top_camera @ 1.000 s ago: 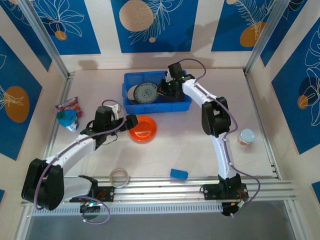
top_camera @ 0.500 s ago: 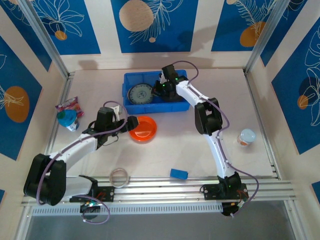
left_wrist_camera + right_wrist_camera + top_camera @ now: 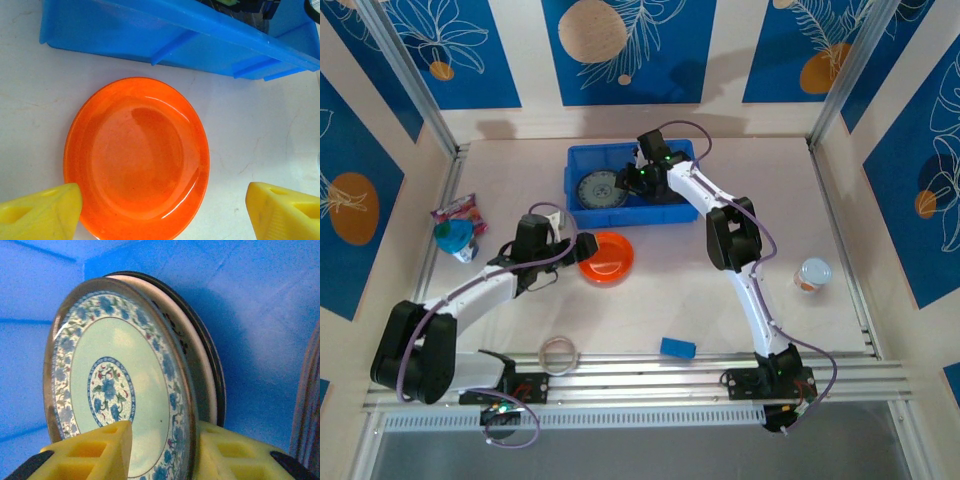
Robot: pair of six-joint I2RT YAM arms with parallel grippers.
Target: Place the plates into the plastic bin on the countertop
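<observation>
Over the last second the right gripper (image 3: 642,172) slides from the middle of the bright blue rectangular plastic bin (image 3: 630,215) toward its left half, taking the blue-and-white patterned round plate (image 3: 115,390) with it, and now it is down low among the dishes there. In the right wrist view the plate's rim sits between the two yellow fingers (image 3: 95,450), one across its face and one behind it. A beige plate (image 3: 202,385) and a black plate (image 3: 216,380) are nested right behind it against the bin's blue wall. The fingers seem to be just starting to part, but I cannot tell whether they are off the rim or pinching it. To me this looks like the moment of letting go, so that plate is as good as delivered. The left gripper (image 3: 162,197) has hardly shifted. It hangs low with its fingers spread wide, one at the near-left rim of the glossy orange round plate (image 3: 137,155) and the other well clear of it. That plate has not moved; it lies flat on the pale beige countertop (image 3: 670,290), just in front of the bin, and I'd guess it goes in next
</observation>
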